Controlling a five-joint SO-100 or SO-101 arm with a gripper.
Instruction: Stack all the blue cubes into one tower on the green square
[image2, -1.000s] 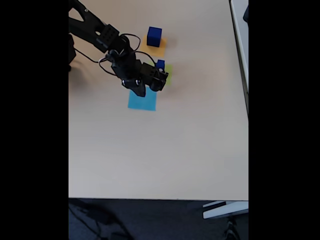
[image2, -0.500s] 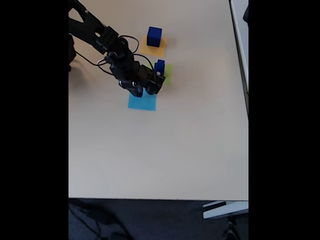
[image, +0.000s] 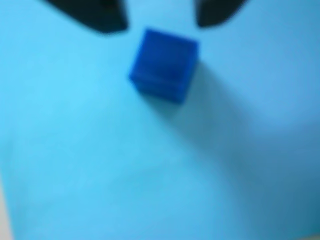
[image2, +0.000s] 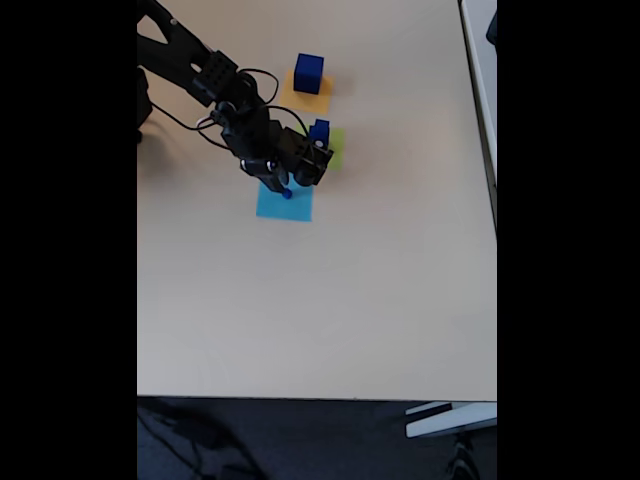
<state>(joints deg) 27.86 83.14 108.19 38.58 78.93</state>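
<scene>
Beige counter (image2: 330, 300), wide and bare across its lower half in the fixed view; its right edge and near edge are both well apart from the work.

Black arm (image2: 190, 65) comes in from the upper left, cut off by the dark border of the picture.

Light blue square (image2: 285, 205) lies flat below the arm; part of its top edge is hidden under the pincer (image2: 283, 183).

Orange-yellow square (image2: 308, 95) carries one blue cube (image2: 309, 72), the largest seen.

Green square (image2: 335, 148) is half hidden by the arm; a mid-size blue cube (image2: 320, 131) stands at its top left, partly covered.

Tiny blue cube (image: 165, 62) sits on the light blue square, blurred in the wrist view. The pincer's two dark fingertips (image: 100, 15) stand apart to either side above it, not touching it, holding nothing. The tiny cube shows as a speck (image2: 287, 194) in the fixed view.
</scene>
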